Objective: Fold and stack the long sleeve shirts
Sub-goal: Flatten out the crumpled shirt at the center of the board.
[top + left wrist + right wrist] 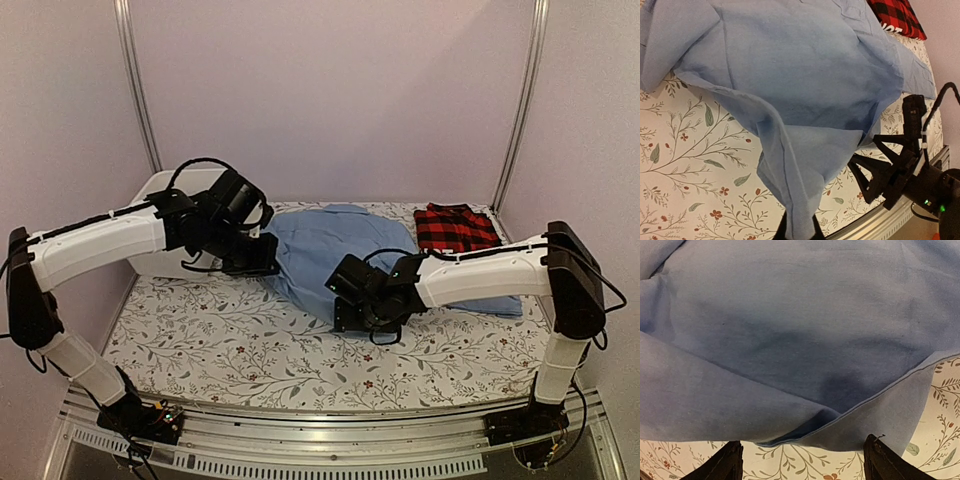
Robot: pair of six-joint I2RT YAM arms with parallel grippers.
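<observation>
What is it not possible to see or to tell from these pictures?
- Top view: the right arm hides the right part of the light blue shirt.
- Top view: the plaid shirt is too small to show its label.
- Left wrist view: the cloth and the bottom edge hide most of the left gripper.
- Right wrist view: the light blue shirt fills the frame; no collar or sleeve shows.

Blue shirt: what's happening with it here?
Mid-fold. The left gripper is shut on an edge of the light blue shirt, holding that cloth up off the table. The right gripper is open at the shirt's near hem, gripping nothing. The plaid shirt lies folded at the table's far right corner.
</observation>
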